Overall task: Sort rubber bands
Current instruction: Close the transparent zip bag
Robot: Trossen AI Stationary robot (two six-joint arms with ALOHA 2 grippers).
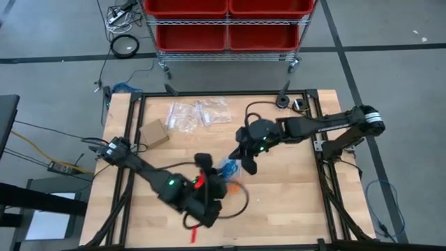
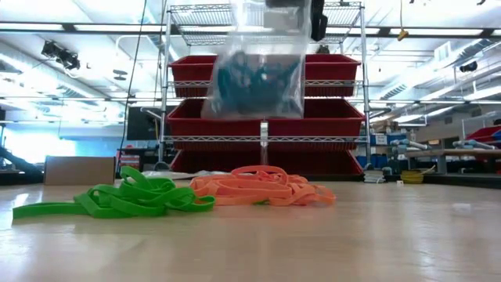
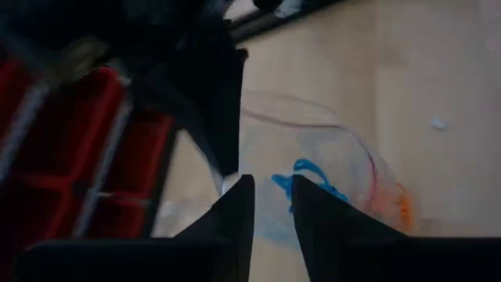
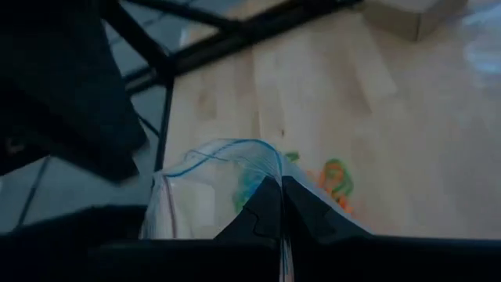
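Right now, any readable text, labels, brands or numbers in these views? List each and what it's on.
None can be read in any view.
Cardboard box: no print visible.
Red bins on the shelf rack: no labels visible.
Clear bag holding the blue rubber bands: no marking visible.
Room clutter at the right of the low view: too small and blurred to read.

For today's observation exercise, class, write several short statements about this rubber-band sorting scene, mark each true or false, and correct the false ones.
1. The right tool pinches a clear plastic bag holding blue rubber bands. True.
2. The green rubber bands lie inside that bag. False: they lie on the wooden table.
3. The orange rubber bands rest beside the green pile. True.
4. The shelf bins behind are yellow. False: red.
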